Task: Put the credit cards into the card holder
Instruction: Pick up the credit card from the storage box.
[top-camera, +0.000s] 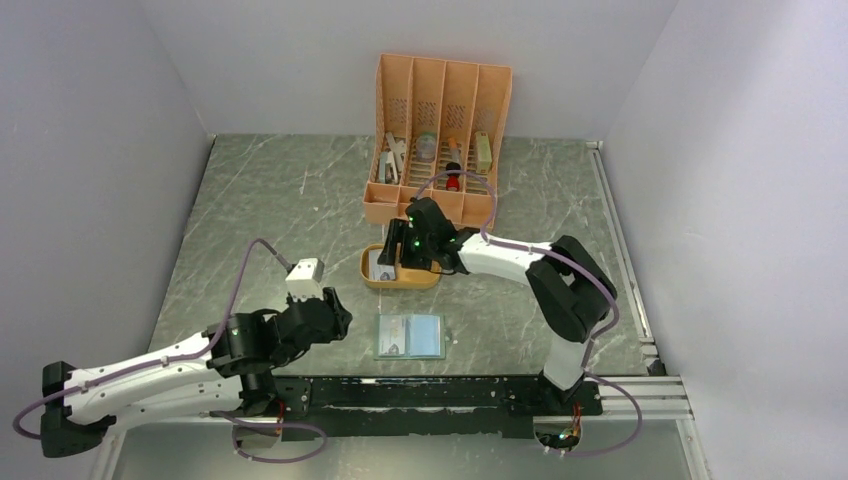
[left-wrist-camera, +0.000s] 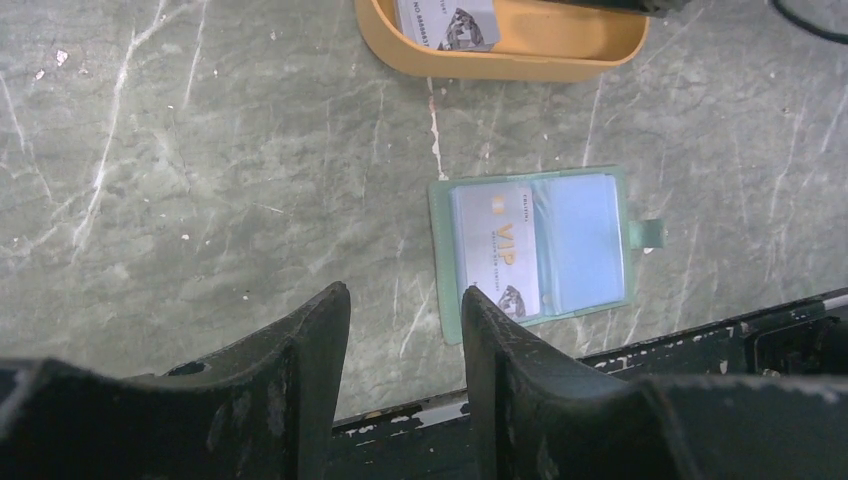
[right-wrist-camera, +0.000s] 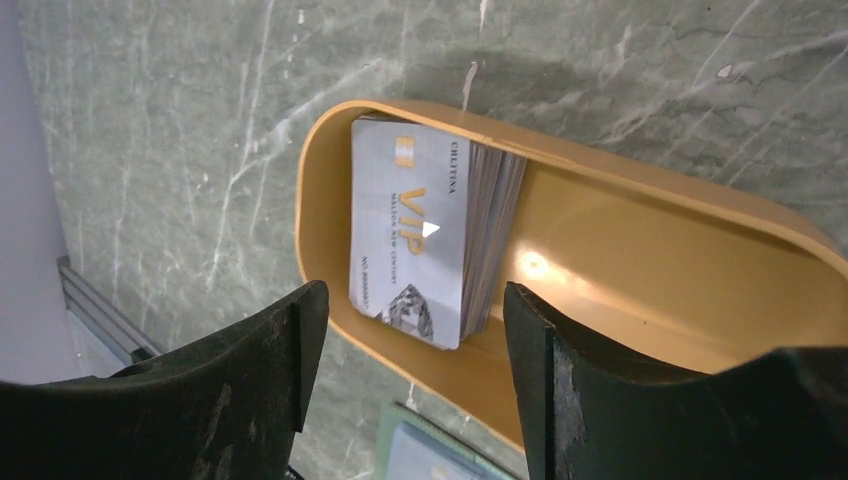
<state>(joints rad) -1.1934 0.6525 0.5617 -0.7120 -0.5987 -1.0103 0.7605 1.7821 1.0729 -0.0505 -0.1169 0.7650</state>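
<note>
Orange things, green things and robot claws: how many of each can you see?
Orange things: 2, the oval tray and the slotted organizer
Green things: 1, the card holder
Robot claws: 2, the left claw and the right claw
Total: 5

The card holder (top-camera: 410, 336) lies open and flat just short of the black rail (top-camera: 450, 395), which fences its near side. Bare table (top-camera: 260, 220) spreads to its left, and a strip of marble separates it from the orange tray (top-camera: 400, 283). The left gripper (left-wrist-camera: 405, 295), jaws apart, sits just left of the holder. The right gripper (right-wrist-camera: 410, 300) hangs over the tray's left end, jaws spread either side of the card stack (right-wrist-camera: 410, 230) (tucked close to the end wall, so little room there). The tall organizer (top-camera: 440, 110) crowds the tray from behind.
</note>
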